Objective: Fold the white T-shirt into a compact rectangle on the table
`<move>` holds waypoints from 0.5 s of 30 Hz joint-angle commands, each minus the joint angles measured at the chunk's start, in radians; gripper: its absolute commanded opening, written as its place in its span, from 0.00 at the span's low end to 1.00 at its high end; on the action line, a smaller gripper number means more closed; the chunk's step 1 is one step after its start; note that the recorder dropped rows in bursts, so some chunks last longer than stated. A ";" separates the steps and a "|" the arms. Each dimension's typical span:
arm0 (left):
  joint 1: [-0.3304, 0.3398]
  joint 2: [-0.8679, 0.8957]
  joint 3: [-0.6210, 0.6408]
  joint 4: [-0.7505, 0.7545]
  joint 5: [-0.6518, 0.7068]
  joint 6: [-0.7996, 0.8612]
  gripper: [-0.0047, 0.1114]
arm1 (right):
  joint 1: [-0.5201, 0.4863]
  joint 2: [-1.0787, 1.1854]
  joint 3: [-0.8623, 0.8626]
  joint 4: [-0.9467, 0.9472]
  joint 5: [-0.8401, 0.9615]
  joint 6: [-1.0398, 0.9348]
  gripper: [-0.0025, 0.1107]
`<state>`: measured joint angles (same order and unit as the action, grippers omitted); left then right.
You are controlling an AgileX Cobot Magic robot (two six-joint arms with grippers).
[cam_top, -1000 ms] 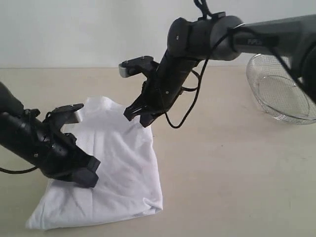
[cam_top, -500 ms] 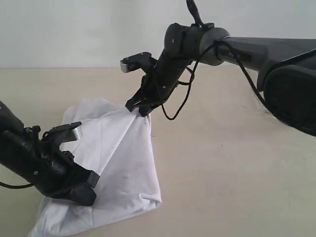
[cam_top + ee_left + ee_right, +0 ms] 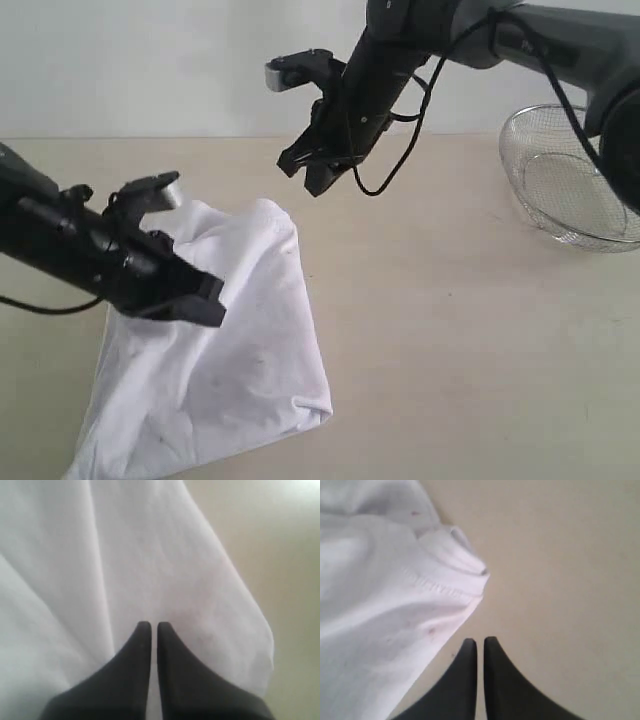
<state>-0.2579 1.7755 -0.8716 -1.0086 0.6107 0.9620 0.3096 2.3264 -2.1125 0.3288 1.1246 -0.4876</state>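
The white T-shirt [image 3: 250, 340] lies in a loosely folded heap on the left of the table [image 3: 460, 330], with no lettering showing. My left gripper [image 3: 207, 302] hovers over the shirt's left half, shut; in the left wrist view the left gripper [image 3: 150, 625] has white cloth [image 3: 150, 555] under its tips, and I see nothing pinched. My right gripper [image 3: 308, 176] is raised above and behind the shirt's far edge, shut and empty. In the right wrist view the right gripper [image 3: 480, 640] is over bare table beside a hemmed shirt edge [image 3: 440, 590].
A wire mesh basket [image 3: 570, 180] stands at the back right of the table. A pale wall [image 3: 150, 60] runs behind the table. The right arm's black cable [image 3: 395, 165] hangs in a loop below its wrist.
My right gripper has risen up and to the right. My left gripper has lifted and moved away from the front edge.
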 commanded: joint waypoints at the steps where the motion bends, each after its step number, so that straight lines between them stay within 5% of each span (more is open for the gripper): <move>1: -0.007 0.001 -0.091 0.023 -0.154 0.007 0.08 | 0.002 -0.016 0.026 0.026 0.096 0.008 0.02; 5: 0.007 0.060 -0.170 0.044 -0.248 0.007 0.08 | 0.022 -0.043 0.125 0.099 0.096 0.010 0.02; 15: 0.078 0.280 -0.300 0.066 -0.152 -0.014 0.08 | 0.147 -0.145 0.421 0.094 0.090 -0.006 0.02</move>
<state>-0.2021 2.0195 -1.1575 -0.9521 0.4698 0.9620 0.4355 2.2135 -1.7522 0.4166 1.2163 -0.4884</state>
